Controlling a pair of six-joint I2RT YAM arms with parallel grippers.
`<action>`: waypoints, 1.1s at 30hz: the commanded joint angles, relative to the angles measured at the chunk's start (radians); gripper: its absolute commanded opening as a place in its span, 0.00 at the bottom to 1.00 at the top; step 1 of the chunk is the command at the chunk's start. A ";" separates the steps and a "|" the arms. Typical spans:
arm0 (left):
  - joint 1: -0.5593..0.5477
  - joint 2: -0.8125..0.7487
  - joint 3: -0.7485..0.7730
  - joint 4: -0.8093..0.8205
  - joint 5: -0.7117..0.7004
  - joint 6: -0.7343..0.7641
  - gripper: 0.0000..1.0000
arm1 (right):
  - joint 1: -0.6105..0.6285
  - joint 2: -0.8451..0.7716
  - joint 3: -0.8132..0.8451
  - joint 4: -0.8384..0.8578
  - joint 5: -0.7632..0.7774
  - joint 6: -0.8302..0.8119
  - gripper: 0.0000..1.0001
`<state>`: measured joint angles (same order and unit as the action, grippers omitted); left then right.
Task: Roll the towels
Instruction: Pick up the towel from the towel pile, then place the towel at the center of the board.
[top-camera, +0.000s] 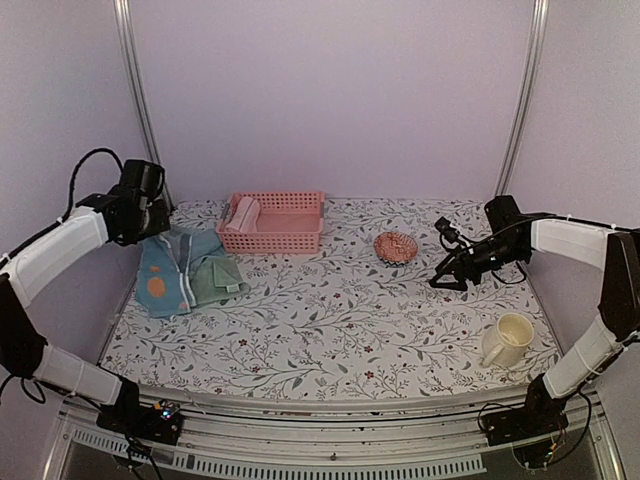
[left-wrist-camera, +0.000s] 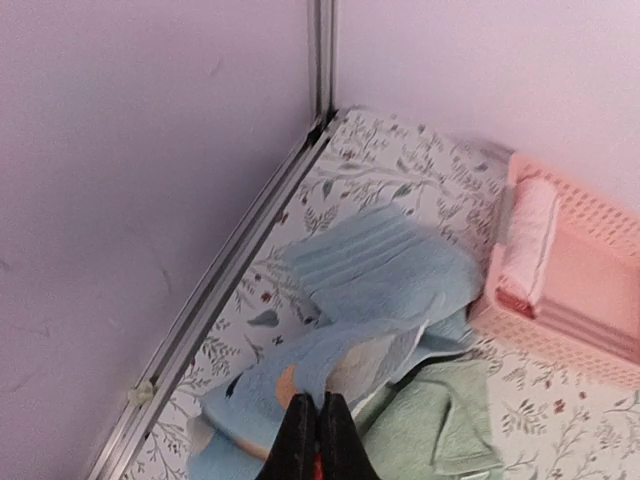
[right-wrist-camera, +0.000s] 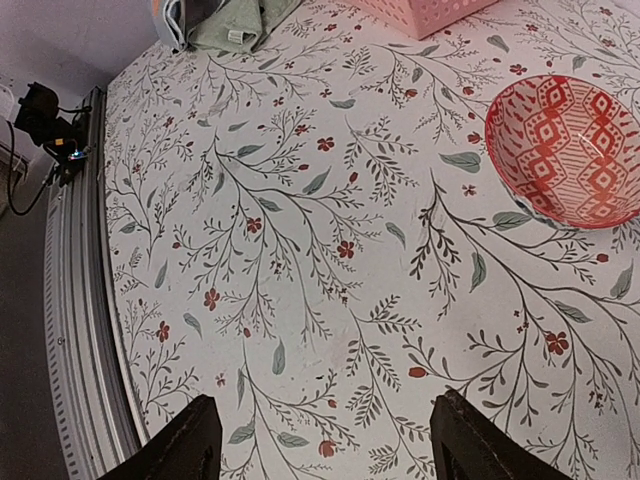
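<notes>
Towels (top-camera: 190, 272): three heaped, one pink towel (top-camera: 241, 214) in basket (top-camera: 295, 238); one bowl (top-camera: 396, 247), one mug (top-camera: 507, 341).

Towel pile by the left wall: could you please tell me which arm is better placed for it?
Left: the left gripper, shut, sits at the spotted towel; the right gripper hangs open far off by the red bowl.

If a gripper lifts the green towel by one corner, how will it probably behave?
Probably floppy: the green towel lies in soft folds, so it would likely hang and unfold. It looks thin, so it is probably light. The blue towels lie against it and might drag along.
</notes>
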<state>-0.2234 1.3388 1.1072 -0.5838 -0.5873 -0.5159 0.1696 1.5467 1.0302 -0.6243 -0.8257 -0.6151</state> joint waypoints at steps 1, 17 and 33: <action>-0.029 -0.131 0.134 0.158 0.186 0.218 0.00 | 0.002 0.015 0.035 -0.017 -0.029 -0.014 0.74; -0.685 0.252 0.293 0.542 0.949 0.248 0.00 | -0.016 -0.068 0.164 -0.084 0.048 0.046 0.72; -0.639 0.232 0.064 0.301 0.699 0.275 0.71 | -0.008 -0.098 0.100 -0.193 0.083 -0.061 0.71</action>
<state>-0.9619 1.6421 1.2713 -0.2256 0.2333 -0.1905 0.1326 1.4464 1.1599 -0.7551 -0.7197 -0.6254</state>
